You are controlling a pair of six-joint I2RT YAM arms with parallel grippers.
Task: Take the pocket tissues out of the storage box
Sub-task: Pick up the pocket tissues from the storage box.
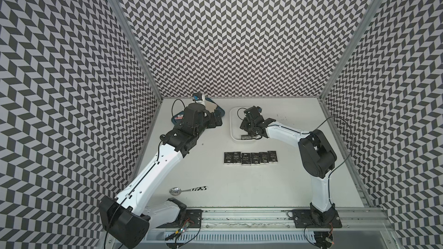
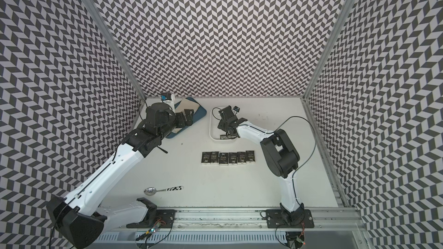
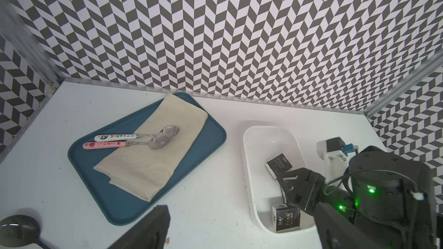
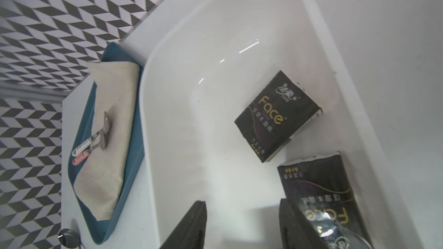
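White box (image 1: 232,125) near the tabletop's rear edge holds at least two black "Face" packets (image 4: 278,116). A row (image 1: 245,159) of six lies flat mid-tabletop.

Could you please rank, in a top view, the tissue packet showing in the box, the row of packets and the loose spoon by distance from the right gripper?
From the right gripper:
1. Tissue packet, beside it in the storage box.
2. Row of packets, mid-table.
3. Spoon, far front-left.

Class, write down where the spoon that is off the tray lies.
In both top views the spoon lies on the bare table near its front edge, beside the left arm's base, apart from the packets.
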